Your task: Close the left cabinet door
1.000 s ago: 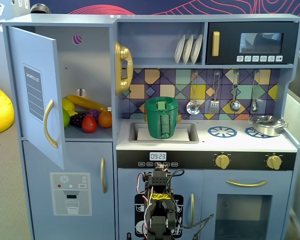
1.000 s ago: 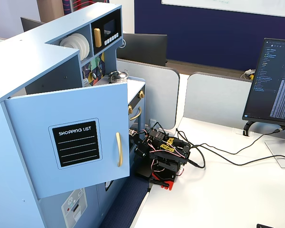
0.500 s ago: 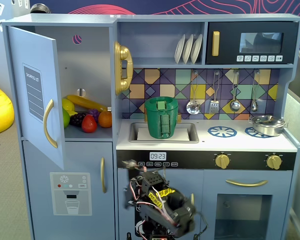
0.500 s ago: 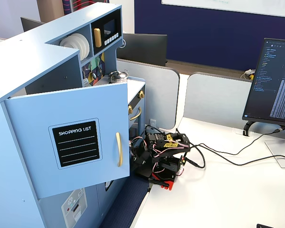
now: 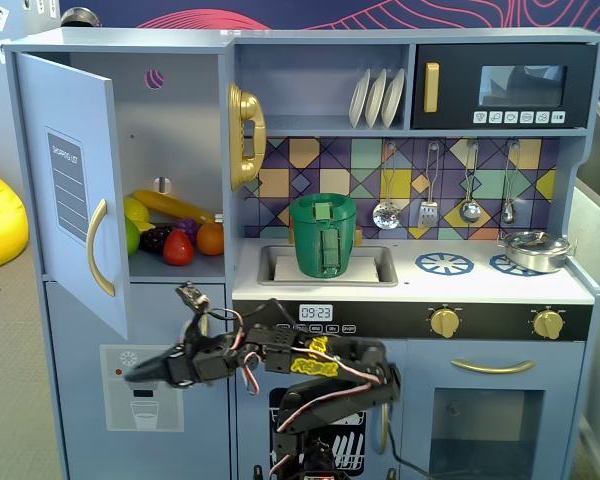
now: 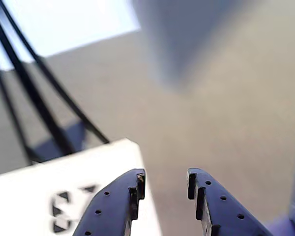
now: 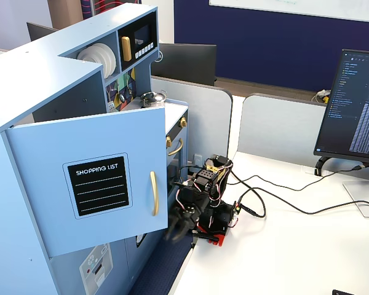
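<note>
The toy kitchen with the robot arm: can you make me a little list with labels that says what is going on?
Door: the light-blue wooden door with a SHOPPING LIST chalkboard label and curved gold handle stands wide open.
Inside the cabinet: colourful toy fruit on the shelf.
Claw: black two-finger claw, jaws apart, holding nothing.
Claw position: below the open door's lower edge, in front of the blue lower door with a printed dispenser panel; contact unclear.
Sink: a green plastic pot sits in it.

The left cabinet door (image 7: 89,184) is light blue, with a black chalkboard label (image 7: 99,185) lettered in white and a gold handle (image 7: 154,193). The backsplash (image 5: 400,185) shows multicoloured geometric tiles. The pot (image 5: 323,236) is green, the hand (image 6: 163,201) black.
</note>
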Available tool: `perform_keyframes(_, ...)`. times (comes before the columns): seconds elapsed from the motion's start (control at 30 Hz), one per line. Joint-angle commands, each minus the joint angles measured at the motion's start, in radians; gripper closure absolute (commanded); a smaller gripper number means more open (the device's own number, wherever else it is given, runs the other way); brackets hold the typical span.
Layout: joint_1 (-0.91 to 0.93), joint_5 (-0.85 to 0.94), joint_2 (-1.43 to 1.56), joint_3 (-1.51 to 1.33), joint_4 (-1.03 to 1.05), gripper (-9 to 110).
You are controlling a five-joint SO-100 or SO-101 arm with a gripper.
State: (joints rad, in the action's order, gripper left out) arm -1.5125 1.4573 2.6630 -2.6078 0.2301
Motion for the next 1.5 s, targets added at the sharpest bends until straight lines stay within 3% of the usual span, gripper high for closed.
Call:
perform_keyframes(0.0, -0.103, -0.015, -0.1, 0.17, -0.091, 102)
perform_keyframes(0.67, -0.163, 0.152, -0.523, 0.655, -0.112, 102)
perform_keyframes(0.93, -0.11, 0.252, -0.546, 0.658, -0.112, 102)
perform_keyframes(1.47, 0.1, 0.282, -0.448, 0.552, -0.12, 102)
